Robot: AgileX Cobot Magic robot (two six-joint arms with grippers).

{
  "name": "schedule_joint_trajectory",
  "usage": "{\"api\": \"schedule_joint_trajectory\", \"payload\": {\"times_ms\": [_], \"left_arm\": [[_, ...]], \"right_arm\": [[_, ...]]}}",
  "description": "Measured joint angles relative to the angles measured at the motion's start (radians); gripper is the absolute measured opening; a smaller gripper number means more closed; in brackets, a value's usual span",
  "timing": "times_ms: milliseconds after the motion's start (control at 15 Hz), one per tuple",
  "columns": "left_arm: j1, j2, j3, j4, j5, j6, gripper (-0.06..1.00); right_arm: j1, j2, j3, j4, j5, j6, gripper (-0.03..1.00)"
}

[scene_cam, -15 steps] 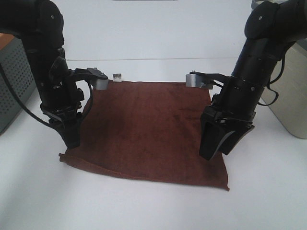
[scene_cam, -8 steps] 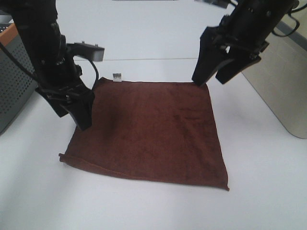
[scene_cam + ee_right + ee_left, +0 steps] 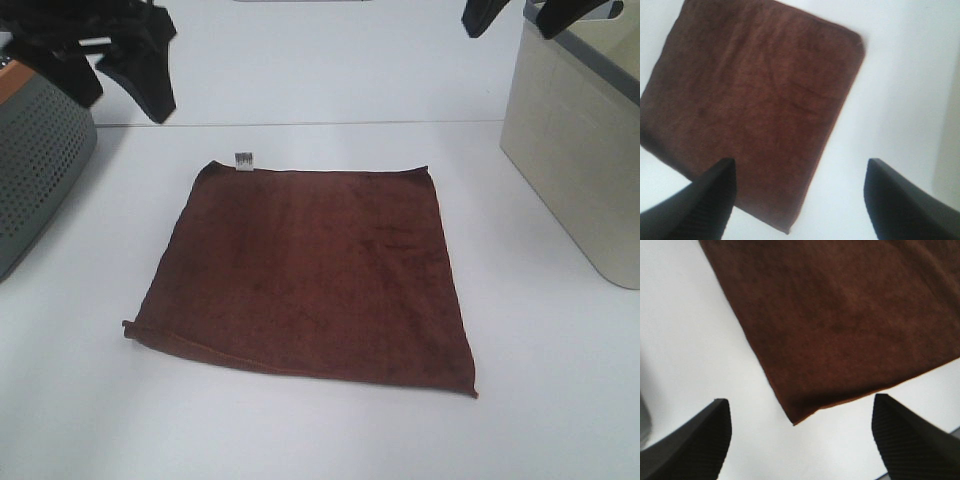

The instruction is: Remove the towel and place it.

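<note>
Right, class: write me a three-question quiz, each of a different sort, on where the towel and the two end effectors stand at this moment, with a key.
1. True or false: the towel lies flat on the white table, and neither end effector touches it.
2. Multiple choice: the small white tag sits at which corner of the towel in the high view? A) far left B) near right C) near left
3. Fill in: the left end effector and the right end effector both have their jaws ____.

Key: 1 true; 2 A; 3 open. Both wrist views show the jaws wide apart, with nothing between them, high above the towel.
</note>
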Motion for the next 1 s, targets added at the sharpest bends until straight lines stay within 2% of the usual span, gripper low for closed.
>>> {"api": "schedule_joint_trajectory", "payload": {"times_ms": [133,267,400,533,667,733,1000], "left_arm": [[0.036,-0.049,-0.027,0.067,0.000,-0.033,0.74],[0.124,-0.103,-0.030,0.080,0.001,-0.060,0.74],[0.249,-0.167,-0.030,0.098,0.003,-0.063,0.74],[0.411,-0.228,-0.014,0.103,0.003,-0.022,0.74],[0.542,-0.287,0.048,0.085,0.003,0.014,0.74],[0.576,-0.385,0.139,0.049,0.003,0.019,0.74],[0.578,-0.635,0.375,0.034,0.005,0.019,0.74]], "right_arm": [[-0.022,-0.028,0.000,-0.038,0.000,0.023,0.63],[-0.109,-0.048,-0.001,-0.039,0.001,0.044,0.63],[-0.231,-0.080,-0.001,-0.047,0.001,0.044,0.63],[-0.329,-0.136,0.014,-0.057,0.001,0.025,0.63],[-0.357,-0.215,0.093,-0.062,0.001,0.002,0.63],[-0.357,-0.299,0.186,-0.024,0.001,-0.019,0.63],[-0.357,-0.661,0.541,-0.003,0.001,-0.064,0.63]]}}
